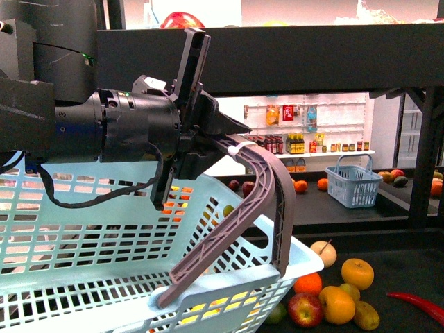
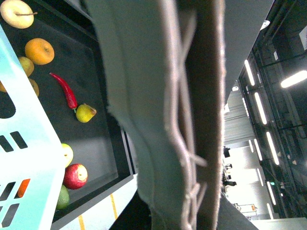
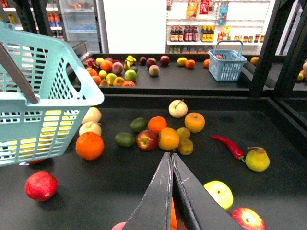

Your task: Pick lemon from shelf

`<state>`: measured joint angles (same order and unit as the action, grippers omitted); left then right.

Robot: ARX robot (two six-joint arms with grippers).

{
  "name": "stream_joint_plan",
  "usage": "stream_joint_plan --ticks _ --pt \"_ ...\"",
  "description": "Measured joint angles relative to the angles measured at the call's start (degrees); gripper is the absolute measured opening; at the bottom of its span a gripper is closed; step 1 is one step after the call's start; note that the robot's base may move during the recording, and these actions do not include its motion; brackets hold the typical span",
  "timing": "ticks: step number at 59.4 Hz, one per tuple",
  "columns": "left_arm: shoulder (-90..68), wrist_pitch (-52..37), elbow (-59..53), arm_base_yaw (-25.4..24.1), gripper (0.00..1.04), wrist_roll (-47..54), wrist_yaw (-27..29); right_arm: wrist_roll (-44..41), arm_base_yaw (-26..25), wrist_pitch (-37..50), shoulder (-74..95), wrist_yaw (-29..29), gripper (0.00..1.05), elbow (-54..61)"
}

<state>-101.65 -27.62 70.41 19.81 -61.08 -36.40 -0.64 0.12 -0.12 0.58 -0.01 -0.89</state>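
- Our left gripper (image 1: 223, 142) is clamped on the handle (image 1: 267, 184) of the pale blue basket (image 1: 83, 236). It holds the basket up and tilted at the front of the shelf (image 3: 96, 196), we judge so that picked fruit can go straight in
- The left arm reaches in roughly level from the left, and the handle slopes down from its jaws to the basket rim
- Our right gripper (image 3: 171, 157) has its jaws pressed together with nothing in them, and it hovers over the deck, angled down toward the fruit cluster
- We cannot pick out the lemon for certain; likeliest is the small dull-yellow fruit (image 3: 185, 146) touching the orange (image 3: 169, 139), just ahead of the right gripper
- The jaws must open before any grasp
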Motion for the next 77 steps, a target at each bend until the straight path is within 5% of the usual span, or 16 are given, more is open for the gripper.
stream_joint_plan --ticks 13,44,58,77 --pt "0.00 0.00 0.00 0.00 0.08 -0.07 -0.07 -0.04 0.00 0.02 -0.20 0.00 0.03 0.00" --pt "0.00 0.00 0.00 0.02 0.08 -0.02 -0.04 0.02 0.00 0.02 -0.20 0.00 0.98 0.00" --pt "-0.17 3.21 0.81 0.00 0.08 -1.05 9.14 0.02 0.00 0.02 -0.22 -0.02 0.97 0.00" --pt "-0.70 -12.68 0.92 -7.72 0.08 -8.70 17.84 0.02 0.00 0.02 -0.26 -0.02 0.97 0.00"
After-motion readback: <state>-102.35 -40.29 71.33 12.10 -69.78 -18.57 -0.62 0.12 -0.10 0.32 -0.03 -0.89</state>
